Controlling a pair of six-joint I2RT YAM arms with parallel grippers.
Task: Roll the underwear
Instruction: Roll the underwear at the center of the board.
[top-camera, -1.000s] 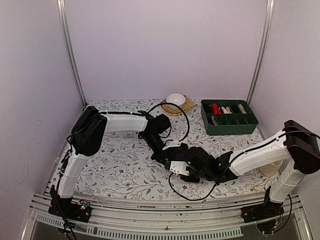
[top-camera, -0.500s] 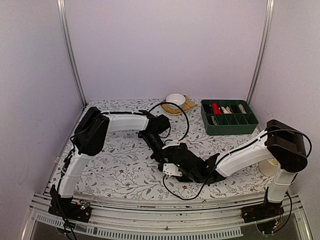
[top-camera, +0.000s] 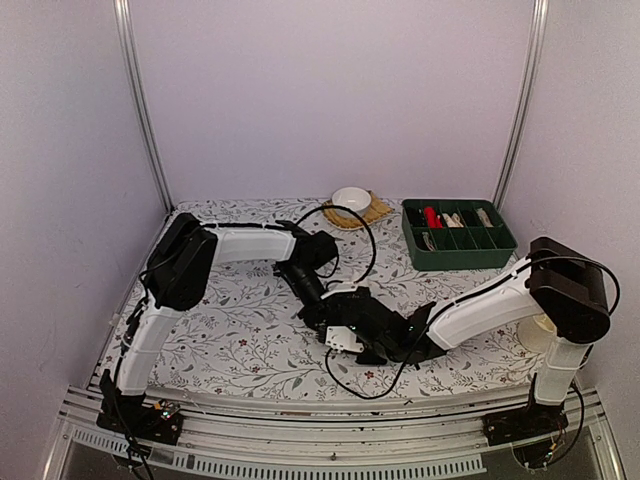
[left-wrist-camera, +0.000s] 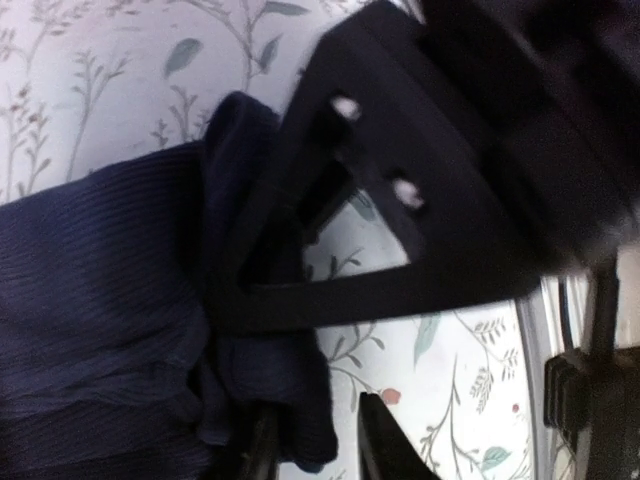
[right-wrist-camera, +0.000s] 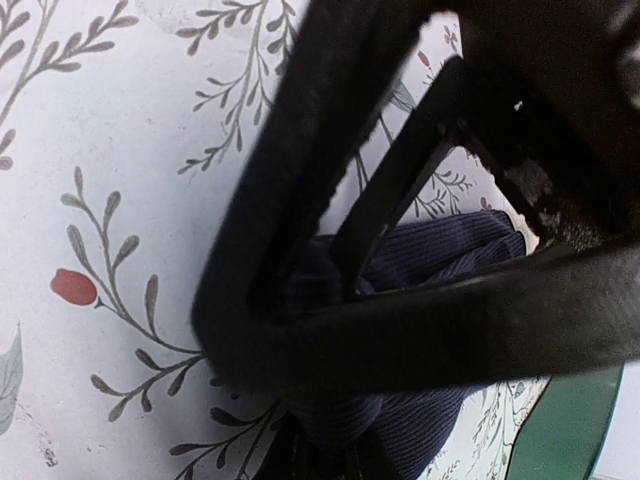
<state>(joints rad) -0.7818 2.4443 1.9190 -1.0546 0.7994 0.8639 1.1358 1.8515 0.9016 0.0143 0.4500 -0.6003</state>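
Note:
The underwear (left-wrist-camera: 90, 300) is dark ribbed cloth, bunched at the middle of the table between both grippers and mostly hidden under them in the top view (top-camera: 366, 304). My left gripper (left-wrist-camera: 315, 445) stands open, with a fold of cloth resting against one finger and a gap to the other. From the opposite side, my right gripper (right-wrist-camera: 325, 462) is shut on a bunched edge of the underwear (right-wrist-camera: 440, 260). In the top view the left gripper (top-camera: 317, 310) and right gripper (top-camera: 338, 325) nearly touch. No orange-red tag shows.
At the back stand a white bowl (top-camera: 351, 199) on a woven mat (top-camera: 376, 211) and a green compartment tray (top-camera: 458, 252) with small items. A black cable (top-camera: 352, 384) loops near the front edge. A pale cup (top-camera: 540, 336) sits by the right arm.
The right arm has reached further left and its jaws have closed on the cloth. The left gripper's jaws have parted, letting go of the cloth.

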